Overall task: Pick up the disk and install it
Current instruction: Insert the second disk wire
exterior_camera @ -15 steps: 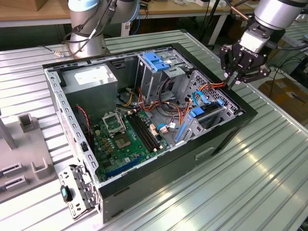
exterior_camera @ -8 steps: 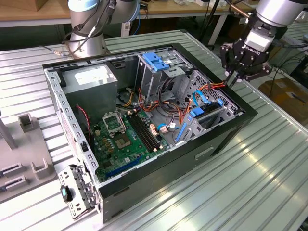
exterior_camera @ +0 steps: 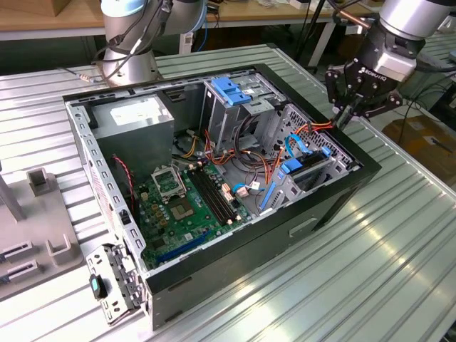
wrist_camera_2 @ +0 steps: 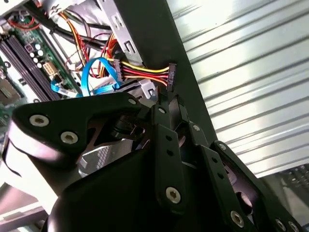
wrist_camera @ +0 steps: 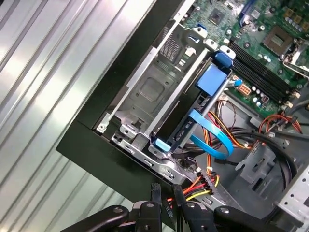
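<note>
Checking the flat silver-metal disk with blue plastic rails (wrist_camera: pixel 181 129): where is it? (A)

It stands on edge in the grey metal drive cage (wrist_camera: pixel 154 92), at the corner of the open black computer case (exterior_camera: pixel 335 208) towards the exterior view's right. The first wrist view shows mostly its dark edge and the blue rail ends. The label face is hidden. (B)

Anything on it? (A)

A flat blue data cable (wrist_camera: pixel 217 140) loops up from that edge. I cannot tell whether it is fully plugged. (B)

Gripper? (A)

The black gripper (exterior_camera: pixel 340 121) hangs over the case rim just beside the cage and apart from the disk. The fingers (wrist_camera_2: pixel 161 108) are drawn nearly together, with just a narrow slit between the tips in both wrist views. I see nothing clamped in the slit. (B)

What is closest to the tips? (A)

A black power plug on red, yellow and black wires (wrist_camera_2: pixel 171 73) sits just past the tips at the case rim. Touching or not, I cannot tell. (B)

Rest of the scene? (A)

The case lies on its side on the ribbed grey metal counter (exterior_camera: pixel 370 271), with the green motherboard (exterior_camera: pixel 185 206) exposed on its floor. (B)
</note>
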Controlling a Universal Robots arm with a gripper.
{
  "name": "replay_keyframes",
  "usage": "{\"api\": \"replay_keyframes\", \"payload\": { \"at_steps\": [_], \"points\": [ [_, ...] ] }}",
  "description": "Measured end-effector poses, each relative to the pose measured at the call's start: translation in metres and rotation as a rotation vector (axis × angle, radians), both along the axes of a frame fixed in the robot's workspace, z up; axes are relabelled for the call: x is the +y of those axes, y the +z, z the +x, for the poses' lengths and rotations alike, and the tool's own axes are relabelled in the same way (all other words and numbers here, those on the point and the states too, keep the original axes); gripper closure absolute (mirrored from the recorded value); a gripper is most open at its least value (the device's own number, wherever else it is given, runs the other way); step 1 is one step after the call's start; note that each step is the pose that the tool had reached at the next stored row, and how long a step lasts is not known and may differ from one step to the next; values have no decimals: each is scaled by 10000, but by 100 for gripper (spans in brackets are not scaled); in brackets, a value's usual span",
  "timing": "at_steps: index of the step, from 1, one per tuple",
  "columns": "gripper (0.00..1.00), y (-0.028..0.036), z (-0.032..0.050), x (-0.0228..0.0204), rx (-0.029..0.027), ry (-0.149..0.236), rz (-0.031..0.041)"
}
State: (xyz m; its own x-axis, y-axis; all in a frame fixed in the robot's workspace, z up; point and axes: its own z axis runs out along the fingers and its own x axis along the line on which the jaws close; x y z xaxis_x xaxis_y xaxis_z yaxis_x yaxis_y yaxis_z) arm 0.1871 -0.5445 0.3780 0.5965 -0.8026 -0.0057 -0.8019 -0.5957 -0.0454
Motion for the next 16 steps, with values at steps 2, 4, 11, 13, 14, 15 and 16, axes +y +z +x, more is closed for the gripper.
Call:
{"api": "replay_keyframes", "payload": {
  "at_steps": [2, 4, 11, 13, 14, 15, 16],
  "points": [
    [76, 0, 0, 0, 0, 436, 0],
    [76, 0, 0, 0, 0, 1041, 0],
    [76, -1, 0, 0, -1, 2850, 0],
    [76, -1, 0, 0, -1, 3270, 0],
    [76, -2, 0, 0, -1, 3466, 0],
    [76, -2, 0, 0, -2, 3631, 0],
    [76, -2, 0, 0, -2, 3829, 0]
  ]
}}
